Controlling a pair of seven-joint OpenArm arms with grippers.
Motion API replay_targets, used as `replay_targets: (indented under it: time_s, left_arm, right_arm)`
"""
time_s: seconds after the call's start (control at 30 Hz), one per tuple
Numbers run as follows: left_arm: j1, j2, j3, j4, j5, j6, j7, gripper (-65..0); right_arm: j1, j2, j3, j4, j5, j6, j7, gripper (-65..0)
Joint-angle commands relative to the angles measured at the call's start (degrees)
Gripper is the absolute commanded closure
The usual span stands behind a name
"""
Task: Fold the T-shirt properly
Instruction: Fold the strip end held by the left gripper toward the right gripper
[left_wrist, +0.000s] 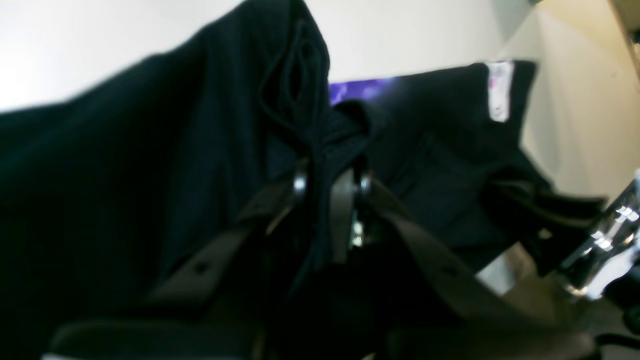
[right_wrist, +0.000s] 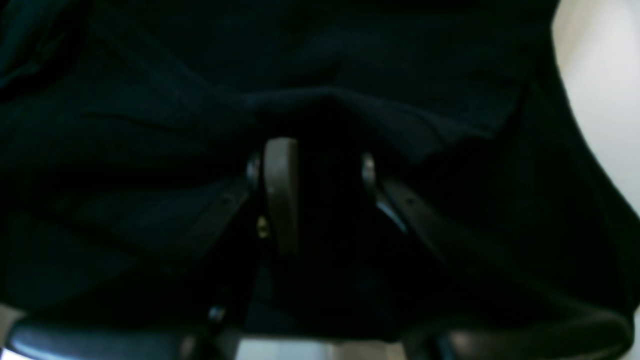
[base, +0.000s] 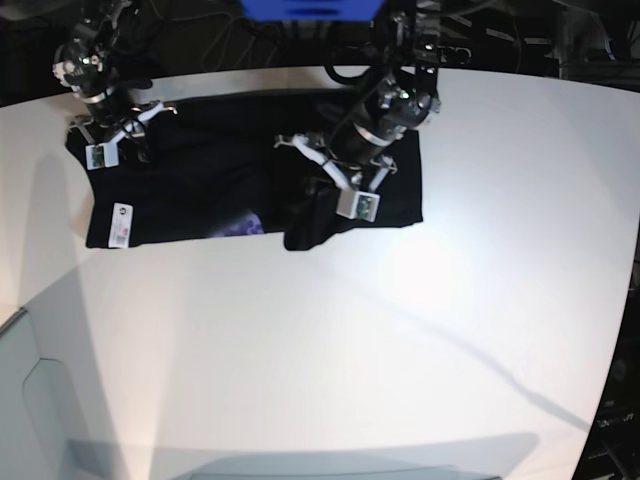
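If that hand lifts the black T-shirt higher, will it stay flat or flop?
Probably flop: the T-shirt already bunches and droops where the left hand pinches it. It looks light, since a small pinch raises a fold. It likely won't slip easily; the cloth seems soft and matte, though the wrist views are blurry.

The setting is a robotics lab or test cell, not a home. Evidence: a broad, bare white table (base: 400, 330) serves as the work surface, lit unevenly from above. Two robot arms mount at its far edge, with loose cables (base: 215, 40) bundled behind them against a dark background. A blue box (base: 310, 8) sits at the top edge. No domestic furniture or household goods appear.
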Motion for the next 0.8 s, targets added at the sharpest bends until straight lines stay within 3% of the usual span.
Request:
replay_targets:
  time_s: [0.0,0.23,0.67,0.77]
  left_arm:
    - [-1.0,0.6,1.5,0.0,-1.3,0.2,-0.8,0.0]
    - [-3.7,0.6,7.1,-3.8,-1.1,0.7,-0.8,0.0]
    - [-7.1,0.6,7.6,-8.9,-1.4,0.7,-0.8,0.0]
    - [-7.4,0.6,7.7,-8.6,-1.4,0.7,-0.3,-2.6]
  right_arm:
    - [-0.3,0.1,-0.1,0.5,-0.4,0.2,-0.9,-17.0]
    - [-0.3,0.1,-0.1,0.5,-0.4,0.2,-0.9,-17.0]
    - [-0.3,0.1,-0.1,0.5,-0.4,0.2,-0.9,-17.3]
    - [-0.3,0.1,-0.1,0.5,-0.4,0.2,-0.9,-17.3]
